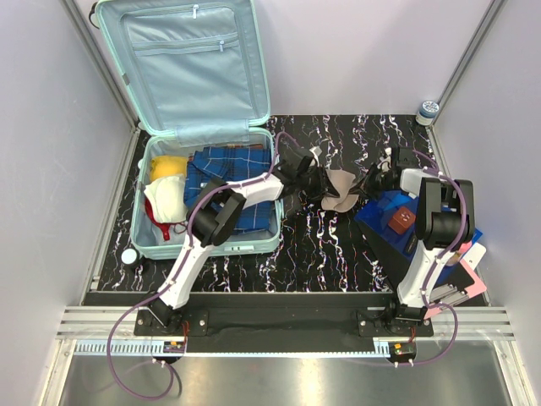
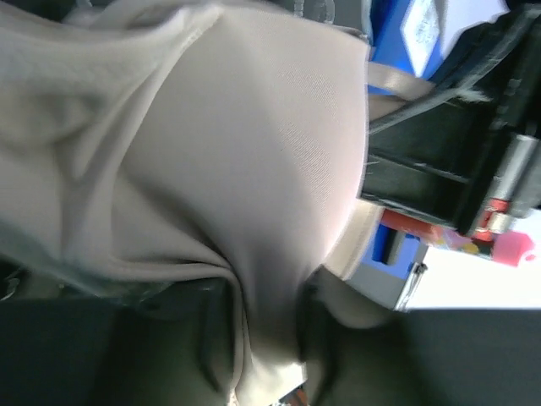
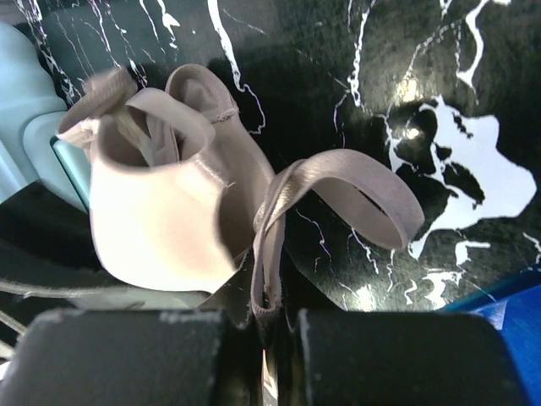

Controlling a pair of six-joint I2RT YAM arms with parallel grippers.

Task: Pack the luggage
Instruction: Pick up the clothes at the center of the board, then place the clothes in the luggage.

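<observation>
Your right gripper (image 3: 262,338) pinches a strap of the beige garment (image 3: 161,211); your left gripper (image 2: 269,364) clamps its cup, likely bound for the luggage (image 1: 194,68) beside that hand.

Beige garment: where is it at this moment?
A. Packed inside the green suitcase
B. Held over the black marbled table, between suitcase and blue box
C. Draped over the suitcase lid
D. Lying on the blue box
B: the beige garment hangs over the table between the luggage and the blue box, its strap pinched in the fingers of the right gripper.
</observation>
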